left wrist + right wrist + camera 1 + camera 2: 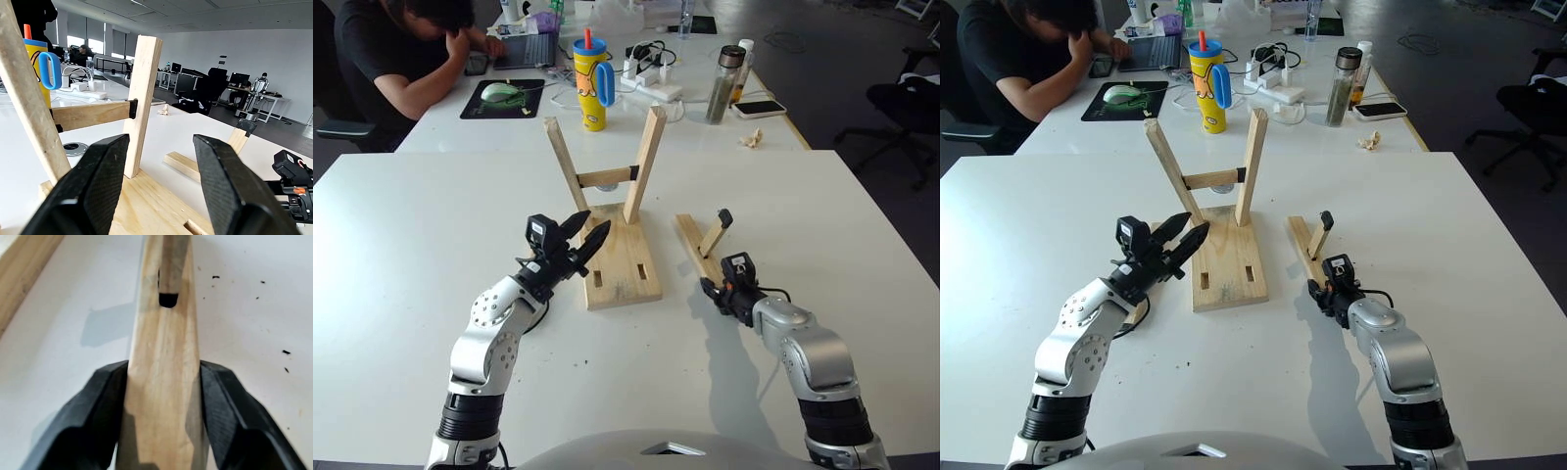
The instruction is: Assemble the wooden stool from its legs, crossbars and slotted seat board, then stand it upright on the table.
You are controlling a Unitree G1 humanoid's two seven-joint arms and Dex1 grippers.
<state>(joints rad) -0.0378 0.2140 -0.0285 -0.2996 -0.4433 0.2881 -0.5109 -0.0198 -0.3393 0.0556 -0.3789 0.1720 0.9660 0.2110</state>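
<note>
Right gripper (713,288) is clamped on the near end of the loose leg (693,245), which lies just right of the seat board (622,269), ready, I judge, to be lifted to a free slot (649,266). Left gripper (592,227) hovers with its fingers spread at the board's left edge, likely to meet the leg once it is lifted. The board lies flat on the white table (411,225) with two joined legs (646,157) standing at its far end, and beyond that a cluttered desk holds a yellow cup (590,86).
</note>
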